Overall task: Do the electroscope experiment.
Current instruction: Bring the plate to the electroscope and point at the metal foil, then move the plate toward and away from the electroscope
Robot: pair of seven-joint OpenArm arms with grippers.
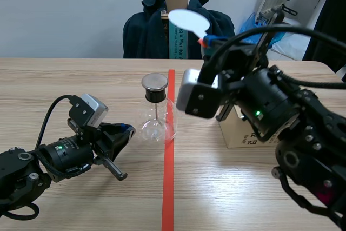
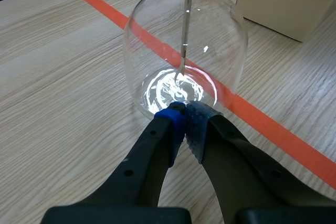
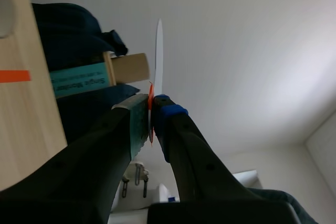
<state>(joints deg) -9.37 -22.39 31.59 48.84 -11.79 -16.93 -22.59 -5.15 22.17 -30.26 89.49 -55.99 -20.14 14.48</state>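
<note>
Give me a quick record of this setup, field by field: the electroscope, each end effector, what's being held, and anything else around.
electroscope: glass flask, metal disc on top, upright at the tape line
left end effector: low on the table, shut on nothing, tips at the electroscope's base; contact unclear
right end effector: raised, shut on the white paddle near its orange-red stem
also on table: cardboard box, partly behind the right arm
background: dark jacket beyond the table's far edge
</note>
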